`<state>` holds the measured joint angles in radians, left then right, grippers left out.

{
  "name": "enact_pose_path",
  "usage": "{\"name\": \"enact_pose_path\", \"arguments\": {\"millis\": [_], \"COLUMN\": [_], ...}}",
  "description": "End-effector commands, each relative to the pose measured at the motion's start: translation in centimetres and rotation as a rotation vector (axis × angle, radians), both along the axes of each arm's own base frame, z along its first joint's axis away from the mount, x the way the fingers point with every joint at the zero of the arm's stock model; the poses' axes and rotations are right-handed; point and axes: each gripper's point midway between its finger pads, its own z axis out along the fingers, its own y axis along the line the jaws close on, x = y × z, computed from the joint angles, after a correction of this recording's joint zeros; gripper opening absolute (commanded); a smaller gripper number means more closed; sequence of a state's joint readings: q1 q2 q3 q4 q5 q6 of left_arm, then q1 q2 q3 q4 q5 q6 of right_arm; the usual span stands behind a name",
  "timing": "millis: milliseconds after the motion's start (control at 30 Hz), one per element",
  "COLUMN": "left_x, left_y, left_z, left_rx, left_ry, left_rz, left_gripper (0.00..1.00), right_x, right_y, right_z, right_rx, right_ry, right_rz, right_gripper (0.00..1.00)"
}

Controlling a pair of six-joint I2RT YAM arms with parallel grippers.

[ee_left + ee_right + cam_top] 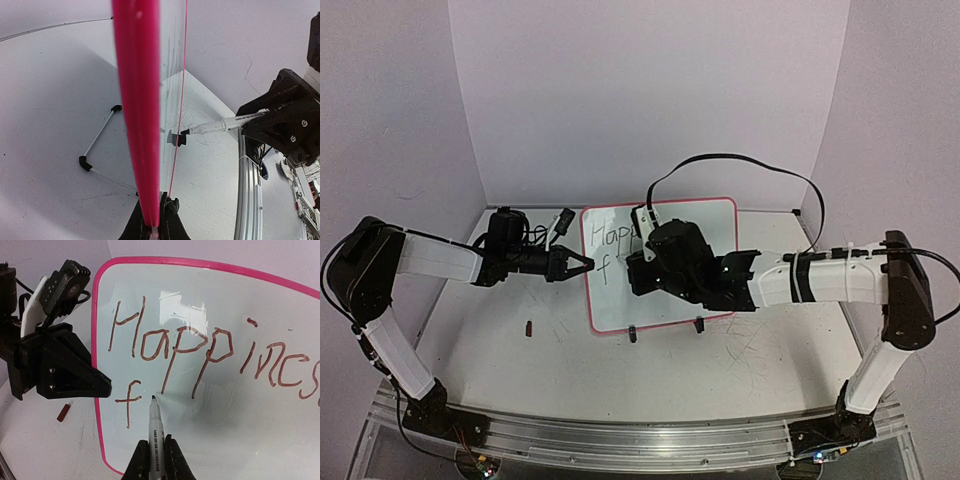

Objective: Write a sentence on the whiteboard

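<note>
**At the lower line, just right of the "f": pen tip set for the next letter**

Near upright in the middle of the table (770, 345): the whiteboard (715, 225), face toward the arm bases, propped on black clip feet (698, 324). Gripped at its left edge by the left gripper (155, 225), jaws pinched tight on the pink frame (137, 100). Held in the right gripper (155, 452), jaws closed narrow round the barrel: a marker (155, 427), long axis running straight out from the jaws and close to square to the board's face.

Of the sentence (200, 347) so far: "Happines" on top, cut off at the right edge of the right wrist view, and a lone "f" beneath.

Turns on one thing, the coming stroke: rightward from the tip, along the lower line, toward the right arm's own side, onto blank board. Nearer by far, the right arm. Likely calls for a sideways drift with the tip pressed to the glossy face, the left arm only bracing.

Right wrist view: gives the lettering and the tip's place beside the "f", but not contact with the board. Left wrist view: edge-on, nothing legible, yet shows the tip a little short of the face, not touching. Top view: hides tip and most letters behind the right wrist, and shows a small dark red piece (529, 327), perhaps the cap, lying on the table left of the board.
</note>
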<state>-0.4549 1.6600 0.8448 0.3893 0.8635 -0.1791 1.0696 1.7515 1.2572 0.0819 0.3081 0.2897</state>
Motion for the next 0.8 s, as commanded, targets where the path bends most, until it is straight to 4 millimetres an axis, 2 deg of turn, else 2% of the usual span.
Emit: {"name": "enact_pose_path", "arguments": {"millis": [0,333,767], "left_x": [1.5,1.5,1.5], "left_y": [0.4,0.4,0.3], "left_z": [-1.3,-1.3,-1.4], "left_rx": [0.074,0.075,0.077], "left_ry": [-0.02,-0.022,-0.018], "left_rz": [0.073,0.073,0.071], "left_gripper": [0.0,0.0,0.0], "right_x": [0.5,0.8,1.4], "right_y": [0.6,1.9,0.7], "right_z": [2.5,2.0,0.6], "right_rx": [0.075,0.062,0.019], "right_ry": [-0.026,-0.023,0.004], "right_rz": [0.01,0.038,-0.036], "right_gripper": [0.0,0.0,0.0]}}
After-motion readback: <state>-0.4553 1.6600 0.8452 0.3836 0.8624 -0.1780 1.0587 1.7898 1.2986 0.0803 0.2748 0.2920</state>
